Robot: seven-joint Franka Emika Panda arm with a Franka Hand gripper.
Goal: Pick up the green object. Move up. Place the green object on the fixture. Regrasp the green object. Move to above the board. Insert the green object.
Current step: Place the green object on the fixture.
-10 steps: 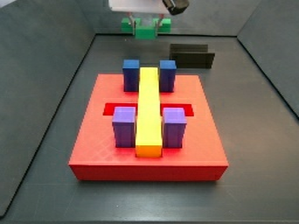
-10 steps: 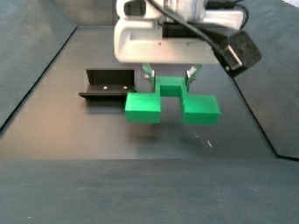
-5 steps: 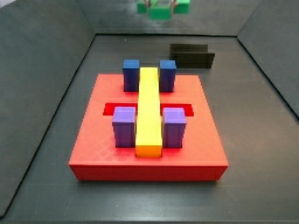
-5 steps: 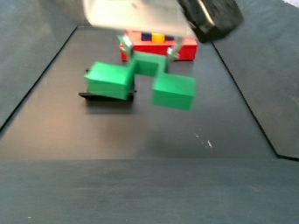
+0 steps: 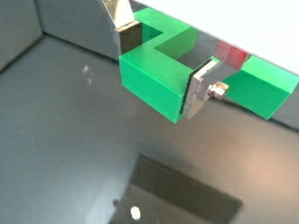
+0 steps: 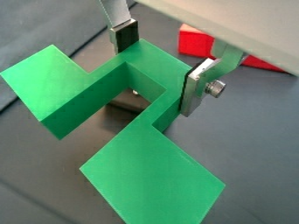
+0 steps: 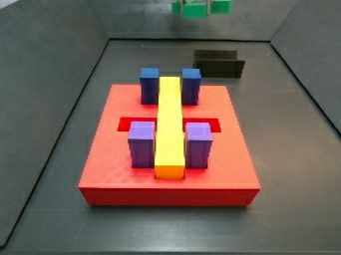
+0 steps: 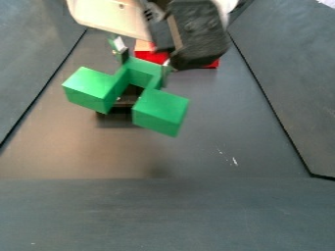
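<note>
green object [image 8: 125, 96] risen, gripper [image 6: 163, 66] clamping it

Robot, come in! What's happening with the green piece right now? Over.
End effector shut on green object, up above the floor. Fixture not reached, nothing on it. Board slot open. Nothing in the way.

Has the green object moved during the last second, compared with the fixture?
Yes. The gripper holds the green object, which has shifted from beside the fixture to in front of it in a side view, now hiding most of it.
</note>
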